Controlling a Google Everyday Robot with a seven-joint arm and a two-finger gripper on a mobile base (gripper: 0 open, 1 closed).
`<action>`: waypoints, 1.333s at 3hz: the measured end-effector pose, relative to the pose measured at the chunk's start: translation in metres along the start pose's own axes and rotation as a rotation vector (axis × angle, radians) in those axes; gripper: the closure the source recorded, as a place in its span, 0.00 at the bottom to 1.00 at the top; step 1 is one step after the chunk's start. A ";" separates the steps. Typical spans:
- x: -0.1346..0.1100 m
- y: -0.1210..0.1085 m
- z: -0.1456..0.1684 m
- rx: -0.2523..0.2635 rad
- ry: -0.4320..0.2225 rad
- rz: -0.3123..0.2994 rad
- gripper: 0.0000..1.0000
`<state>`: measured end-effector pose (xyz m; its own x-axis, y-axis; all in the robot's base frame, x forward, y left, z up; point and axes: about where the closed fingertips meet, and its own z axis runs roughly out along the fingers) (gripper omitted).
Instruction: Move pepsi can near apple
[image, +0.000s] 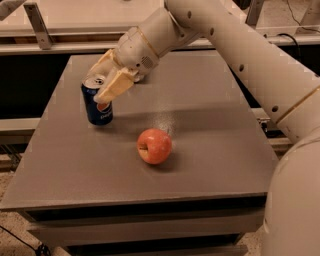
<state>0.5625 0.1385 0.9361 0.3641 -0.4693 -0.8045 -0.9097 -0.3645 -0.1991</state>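
Camera view: gripper (101, 84) clamped on pepsi can (98, 113) top; can at 10 o'clock from apple (154, 146), apart. Grasp looks done; carry, release remain.

**Robot test lab**

A bare, plain workspace rather than a home. A cream robot arm (240, 50) reaches over a grey table (210, 165). Its gripper (97, 85) sits at the table's far left, with its fingers clasped about the top of a can (97, 109). Behind stands a pale bench (75, 15) on a metal leg (39, 25). A black cable (292, 36) trails at upper right.
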 end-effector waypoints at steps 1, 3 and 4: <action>0.015 0.006 -0.031 0.053 0.009 0.009 1.00; 0.053 0.023 -0.076 0.061 0.073 0.036 1.00; 0.066 0.031 -0.083 0.014 0.088 0.026 1.00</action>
<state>0.5754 0.0295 0.9236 0.3557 -0.5478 -0.7572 -0.9216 -0.3405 -0.1865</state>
